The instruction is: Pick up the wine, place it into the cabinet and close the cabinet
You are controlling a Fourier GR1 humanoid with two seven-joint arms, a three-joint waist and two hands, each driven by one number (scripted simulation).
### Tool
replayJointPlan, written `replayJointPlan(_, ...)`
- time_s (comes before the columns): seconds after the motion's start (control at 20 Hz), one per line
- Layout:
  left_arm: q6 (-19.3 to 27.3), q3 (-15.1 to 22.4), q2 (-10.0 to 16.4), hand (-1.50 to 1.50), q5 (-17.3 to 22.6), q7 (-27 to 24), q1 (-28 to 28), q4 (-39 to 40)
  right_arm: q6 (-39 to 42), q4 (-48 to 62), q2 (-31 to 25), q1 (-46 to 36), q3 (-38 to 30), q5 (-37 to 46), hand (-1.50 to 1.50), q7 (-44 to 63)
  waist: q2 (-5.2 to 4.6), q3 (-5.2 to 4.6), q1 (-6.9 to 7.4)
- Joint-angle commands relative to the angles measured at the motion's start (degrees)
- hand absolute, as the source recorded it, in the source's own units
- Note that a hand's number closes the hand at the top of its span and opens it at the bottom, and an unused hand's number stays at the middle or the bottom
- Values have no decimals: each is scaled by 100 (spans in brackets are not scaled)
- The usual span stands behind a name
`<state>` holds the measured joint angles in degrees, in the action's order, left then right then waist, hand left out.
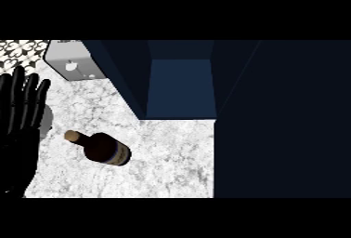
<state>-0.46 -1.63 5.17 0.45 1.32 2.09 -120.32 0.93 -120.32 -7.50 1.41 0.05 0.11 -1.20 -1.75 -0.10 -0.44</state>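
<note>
The wine bottle [103, 148] is dark with a tan cork and a pale label band. It stands on the white marble counter [165, 158], seen from above, cork toward the upper left. The dark blue cabinet [179, 88] stands open behind it, showing its blue inside. A very dark panel [281, 121], probably the cabinet's open door, fills the view's right side. My left hand [21, 116] rests open at the left edge, fingers up, apart from the bottle. My right hand does not show.
A grey box-like object [70, 62] with pale marks sits at the counter's back left. A patterned tile wall [21, 49] shows in the top left corner. Bare marble lies between the bottle and the cabinet.
</note>
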Motion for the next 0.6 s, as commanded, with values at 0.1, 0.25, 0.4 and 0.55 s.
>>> replayJointPlan(0.1, -376, 102, 56, -150, 278, -68, -158, -133, 211, -297, 30, 627, -232, -297, -150, -161, 182, 11, 22)
replayJointPlan(0.25, -334, 354, 23, -150, 193, 258, 137, -440, 121, -1253, 80, 955, -81, -292, -150, 380, 192, 11, -8)
replayJointPlan(0.4, -471, 595, -242, -150, 1136, 1133, -321, -491, 401, -1226, 331, 1002, 870, -748, -150, 970, 212, 7, 35)
replayJointPlan(0.55, -268, 392, -103, -150, 1421, 1849, -49, -944, 160, -1757, 413, 957, 1246, -616, -150, 1635, 195, 7, 44)
